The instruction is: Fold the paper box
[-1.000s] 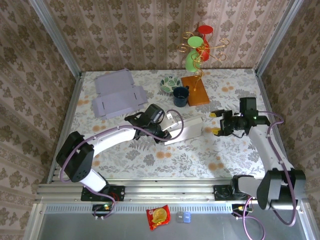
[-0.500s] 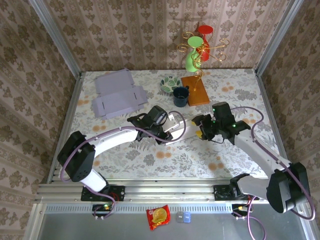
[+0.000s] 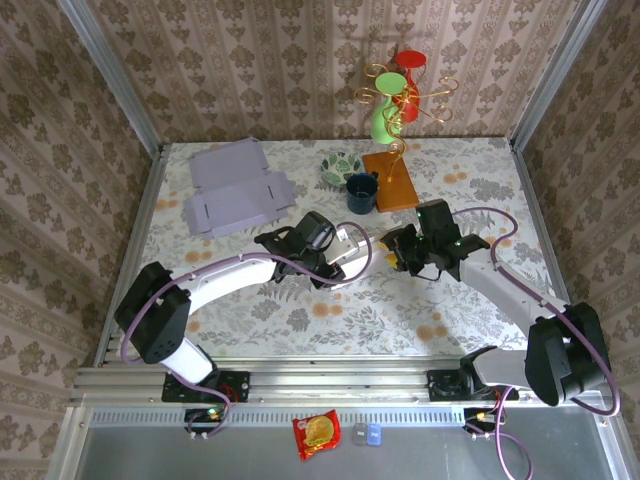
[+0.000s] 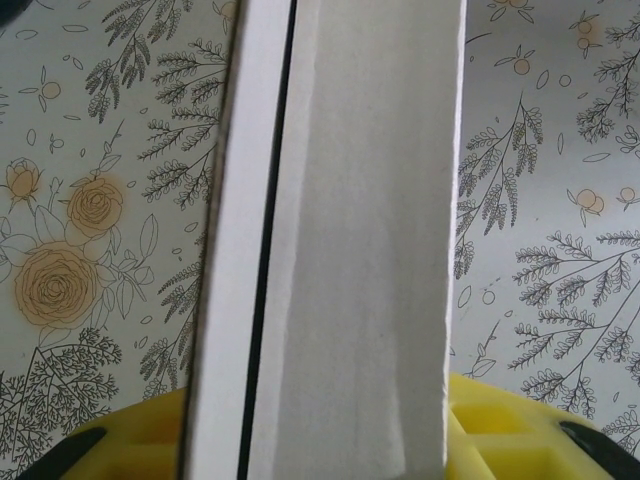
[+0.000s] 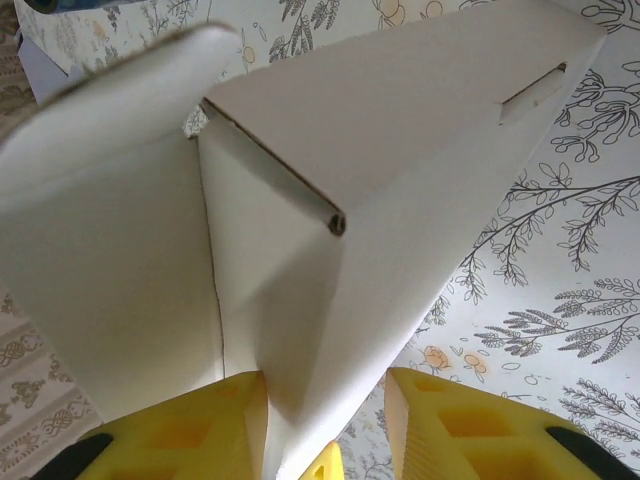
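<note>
my left gripper (image 4: 318, 440) pinches the box (image 4: 360, 200) wall above the bench (image 4: 80, 120); my right gripper (image 5: 325, 425) straddles its other end, clamped or not i cannot tell.

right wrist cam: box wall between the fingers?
Yes, a white wall of the paper box runs down between the right gripper's two yellow fingers.

Both arms reach inward, left end effector (image 3: 340, 258) nearly meeting right end effector (image 3: 393, 252).
</note>
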